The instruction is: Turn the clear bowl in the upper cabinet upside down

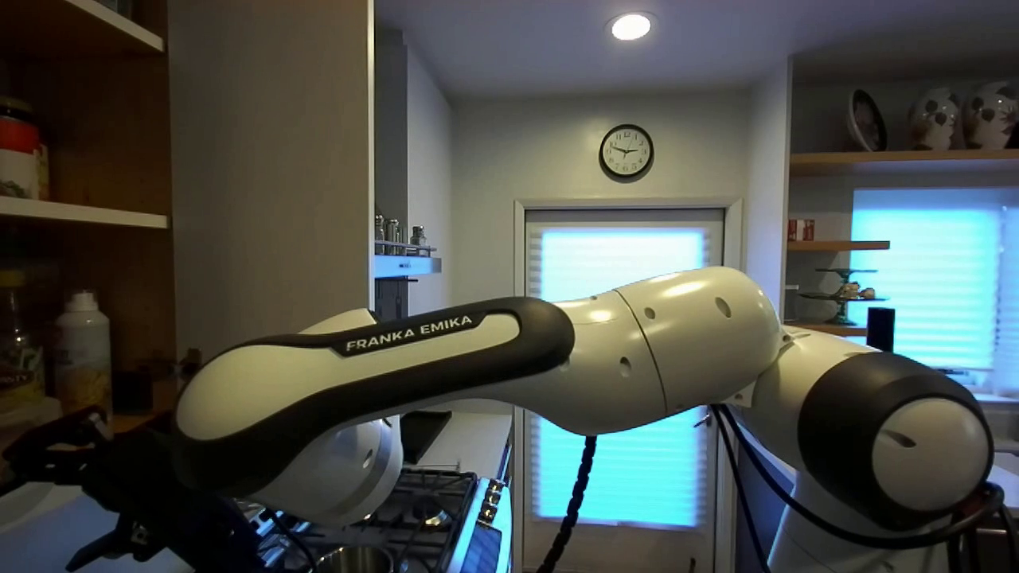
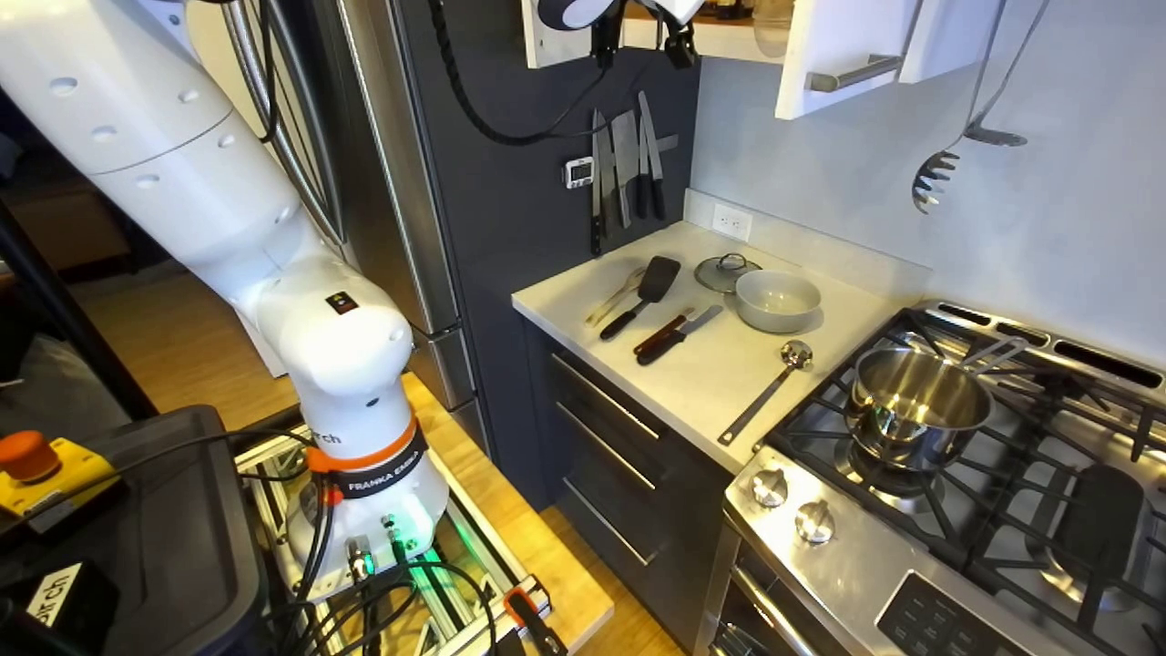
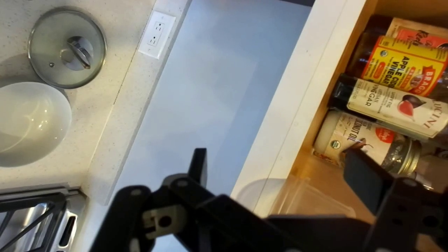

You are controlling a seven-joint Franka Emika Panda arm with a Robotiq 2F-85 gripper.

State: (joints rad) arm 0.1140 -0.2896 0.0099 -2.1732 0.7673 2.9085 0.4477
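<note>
The clear bowl (image 3: 311, 197) stands on the wooden floor of the upper cabinet (image 3: 336, 182), at its front edge, in the wrist view. The gripper body hides part of it, and I cannot tell which way up it is. A clear rounded vessel (image 2: 772, 25), probably the same bowl, shows at the cabinet's edge in an exterior view. My gripper (image 3: 280, 168) is open and empty, one finger outside the cabinet front and the other over the interior, with the bowl between and beyond them. The gripper shows in both exterior views, low at the cabinet (image 1: 56, 493) and at the top (image 2: 642, 46).
A coconut oil jar (image 3: 364, 140) and vinegar bottles (image 3: 395, 105) stand close beside the bowl. The cabinet door (image 1: 271, 159) stands open; another door with a handle (image 2: 852, 73) hangs nearby. Below are a white bowl (image 2: 777, 305), glass lid (image 2: 726, 273) and steel pot (image 2: 915, 410).
</note>
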